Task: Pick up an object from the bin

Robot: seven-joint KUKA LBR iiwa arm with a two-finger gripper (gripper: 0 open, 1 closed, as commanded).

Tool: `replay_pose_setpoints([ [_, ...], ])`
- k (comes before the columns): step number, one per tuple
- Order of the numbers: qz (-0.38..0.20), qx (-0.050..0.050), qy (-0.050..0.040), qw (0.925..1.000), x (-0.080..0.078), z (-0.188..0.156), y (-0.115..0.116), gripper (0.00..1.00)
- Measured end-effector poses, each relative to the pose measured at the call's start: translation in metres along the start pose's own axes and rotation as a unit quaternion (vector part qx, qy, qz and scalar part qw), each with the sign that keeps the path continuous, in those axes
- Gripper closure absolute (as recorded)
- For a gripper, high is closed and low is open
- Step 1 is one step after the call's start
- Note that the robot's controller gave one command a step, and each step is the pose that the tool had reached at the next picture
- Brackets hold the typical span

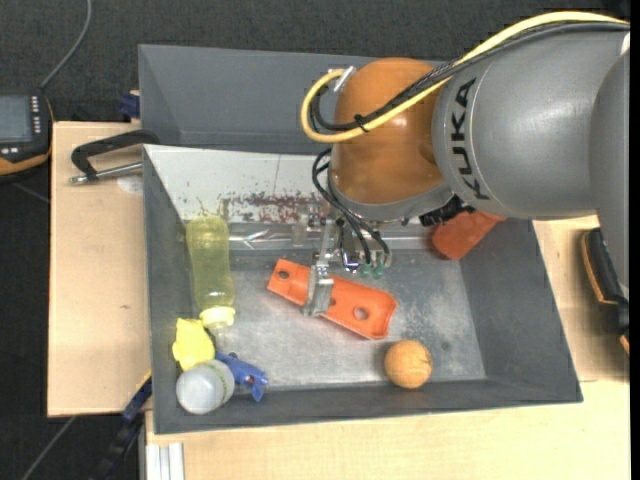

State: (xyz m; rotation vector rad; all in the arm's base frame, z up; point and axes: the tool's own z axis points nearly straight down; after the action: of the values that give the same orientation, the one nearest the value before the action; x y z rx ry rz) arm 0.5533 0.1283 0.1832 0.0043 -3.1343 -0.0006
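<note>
My gripper (322, 290) hangs below the orange wrist cover in the middle of the bin. Its tip reaches down onto a flat orange plastic piece with holes (362, 309), which lies slanted across the bin floor. The gripper touches or stands just over the left half of that piece. A tan ball (408, 363) rests a little to the right and nearer the front wall. A red-orange block (462, 234) lies at the right, partly hidden under the arm.
A pale yellow-green bottle (208, 259) lies along the left wall. Below it, in the front left corner, sit a small yellow thing (193, 344) and a white-capped blue thing (207, 387). The arm covers the back right of the bin.
</note>
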Motion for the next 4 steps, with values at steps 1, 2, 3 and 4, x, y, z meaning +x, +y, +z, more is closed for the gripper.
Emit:
replay_pose_setpoints([
  [1,0.001,-0.001,-0.0043,1.0,-0.002,-0.005,-0.001,0.0],
  [2,-0.019,-0.001,-0.0048,0.9998,0.004,0.05,-0.02,0.0],
  [3,-0.092,0.0,-0.004,0.9958,-0.002,0.096,-0.031,0.0],
  [4,0.023,-0.002,-0.0083,0.9997,-0.032,0.111,-0.067,1.0],
])
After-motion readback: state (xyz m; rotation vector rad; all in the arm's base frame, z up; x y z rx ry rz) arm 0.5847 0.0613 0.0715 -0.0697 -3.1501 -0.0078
